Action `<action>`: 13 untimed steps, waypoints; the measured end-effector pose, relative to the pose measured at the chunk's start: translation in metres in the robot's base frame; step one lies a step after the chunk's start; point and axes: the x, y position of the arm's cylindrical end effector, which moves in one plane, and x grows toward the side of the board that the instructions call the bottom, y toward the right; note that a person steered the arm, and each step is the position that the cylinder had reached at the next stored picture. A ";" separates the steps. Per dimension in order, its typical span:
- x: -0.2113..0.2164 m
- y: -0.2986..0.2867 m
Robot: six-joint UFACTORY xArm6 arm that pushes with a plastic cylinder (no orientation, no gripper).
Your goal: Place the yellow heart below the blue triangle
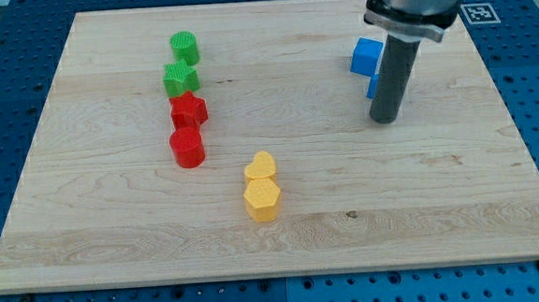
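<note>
The yellow heart (261,165) lies near the board's middle, touching a yellow hexagon (261,199) just below it. A blue block (367,57) sits at the view's upper right, partly hidden behind my rod; its shape is hard to make out, and a second blue piece (372,88) peeks out beside the rod. My tip (385,120) rests on the board just below the blue blocks and well to the right of the yellow heart.
On the left, a column runs top to bottom: a green cylinder (185,48), a green star (180,80), a red star (189,109), a red cylinder (187,148). The wooden board (115,226) lies on a blue pegboard table.
</note>
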 end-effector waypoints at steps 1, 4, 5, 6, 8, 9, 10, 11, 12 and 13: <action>0.056 0.001; 0.158 -0.079; 0.158 -0.146; 0.145 -0.204; 0.097 -0.208; 0.091 -0.208; 0.074 -0.208; 0.074 -0.203; 0.074 -0.181; 0.074 -0.149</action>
